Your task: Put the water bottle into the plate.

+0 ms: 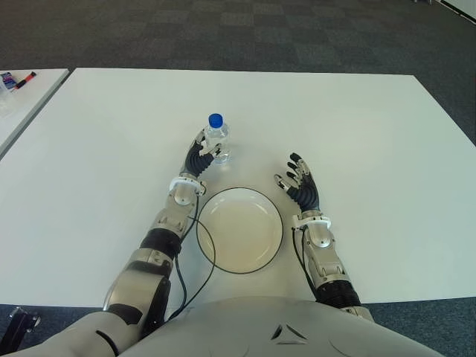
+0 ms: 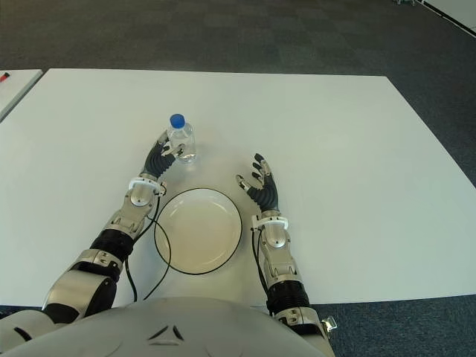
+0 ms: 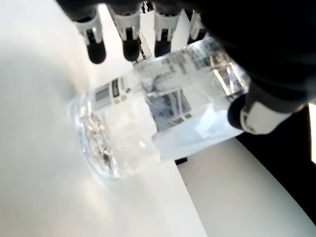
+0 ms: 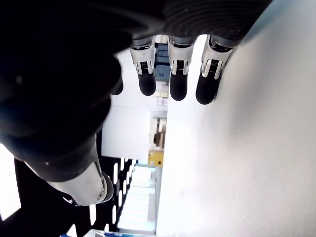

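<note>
Plate [image 1: 239, 227] nearest; left hand [image 1: 199, 158] at water bottle [image 1: 217, 138] (label unreadable).

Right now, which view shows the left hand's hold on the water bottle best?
The left wrist view: the left hand brackets the water bottle, fingers one side, thumb opposite. Both eye views show the hand only from farther off, against the upright bottle; the right wrist view misses it.
</note>
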